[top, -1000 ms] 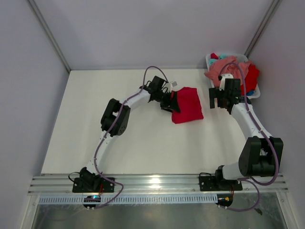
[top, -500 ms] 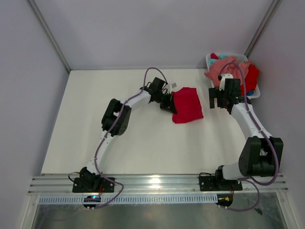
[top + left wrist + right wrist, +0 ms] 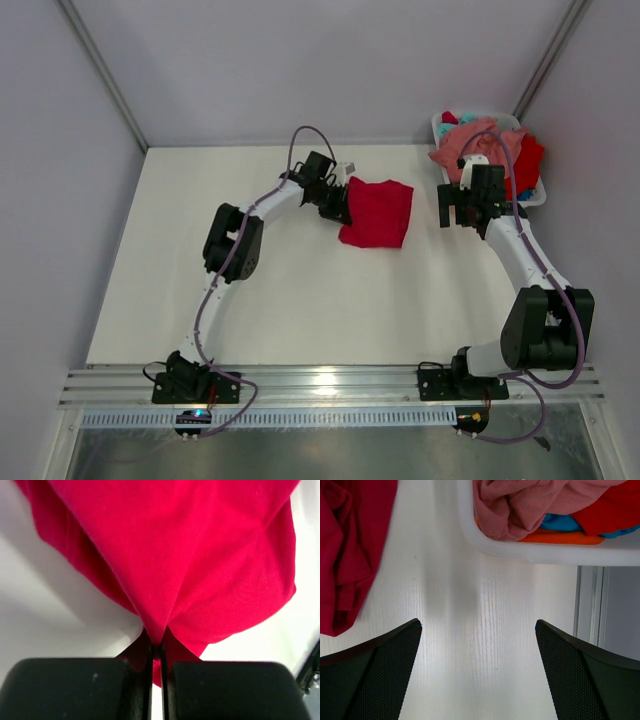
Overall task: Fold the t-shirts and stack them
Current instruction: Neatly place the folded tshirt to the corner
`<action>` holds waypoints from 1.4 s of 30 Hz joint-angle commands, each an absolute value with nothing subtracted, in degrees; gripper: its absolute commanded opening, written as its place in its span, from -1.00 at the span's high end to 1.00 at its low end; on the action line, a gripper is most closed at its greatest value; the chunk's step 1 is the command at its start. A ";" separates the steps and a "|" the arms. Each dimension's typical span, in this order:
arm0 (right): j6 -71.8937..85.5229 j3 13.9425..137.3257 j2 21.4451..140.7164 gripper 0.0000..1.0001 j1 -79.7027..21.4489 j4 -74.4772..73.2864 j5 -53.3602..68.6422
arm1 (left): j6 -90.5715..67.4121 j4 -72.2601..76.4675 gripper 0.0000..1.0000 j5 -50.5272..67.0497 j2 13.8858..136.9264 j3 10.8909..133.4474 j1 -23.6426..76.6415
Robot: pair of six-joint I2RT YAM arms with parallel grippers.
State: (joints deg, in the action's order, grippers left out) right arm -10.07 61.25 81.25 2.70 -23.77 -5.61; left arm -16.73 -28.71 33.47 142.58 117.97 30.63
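Observation:
A folded bright red t-shirt (image 3: 378, 212) lies on the white table, left of the basket. My left gripper (image 3: 343, 203) is shut on its left edge; in the left wrist view the red cloth (image 3: 200, 555) is pinched between the jaws (image 3: 156, 647) and lifts from the table. The same red t-shirt (image 3: 345, 555) shows at the left of the right wrist view. My right gripper (image 3: 462, 212) hovers open between that shirt and the basket, its fingers (image 3: 375, 675) wide apart with bare table between them. A salmon pink t-shirt (image 3: 462, 148) and a red one (image 3: 527, 160) hang over the basket's rim.
The white plastic basket (image 3: 443, 125) stands at the table's back right corner, its rim (image 3: 530, 552) close ahead of my right gripper; teal and orange cloth (image 3: 565, 530) lies inside. The table's right edge (image 3: 590, 605) runs beside it. Grey walls enclose the table.
My left gripper closed on the red t-shirt's left edge, then drew it leftward and toward the back. The right arm stayed still.

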 commanded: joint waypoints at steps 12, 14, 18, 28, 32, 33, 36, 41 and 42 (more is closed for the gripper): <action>-8.88 62.66 80.94 -0.99 1.23 -23.73 -4.66 | -10.90 -32.25 1.00 30.77 136.31 116.10 27.07; -9.23 63.28 81.82 -0.99 0.79 -24.43 -4.83 | -10.20 -32.52 1.00 28.15 136.23 116.19 27.07; -9.58 64.07 82.62 -0.99 0.09 -24.70 -5.19 | -8.96 -33.31 1.00 24.62 135.27 115.75 26.63; -9.93 64.25 82.53 -0.99 0.00 -24.79 -6.15 | -9.32 -33.58 1.00 17.32 132.90 112.78 23.12; -9.93 64.25 82.53 -0.99 0.00 -24.87 -6.24 | -8.79 -32.61 1.00 14.16 130.44 110.40 22.07; -9.84 64.25 82.44 -0.99 0.00 -24.96 -6.15 | -8.79 -32.26 1.00 13.45 129.99 109.87 21.80; -9.93 64.34 82.44 -0.99 -1.93 -24.79 -6.24 | -8.79 -31.47 1.00 12.13 128.41 107.58 20.22; -10.02 64.60 82.71 -0.99 -2.55 -24.96 -6.42 | -8.79 -30.94 1.00 8.71 125.78 104.33 17.32; -10.02 64.69 82.71 -0.99 -2.64 -24.96 -6.50 | -8.62 -30.76 1.00 8.27 125.16 103.63 16.88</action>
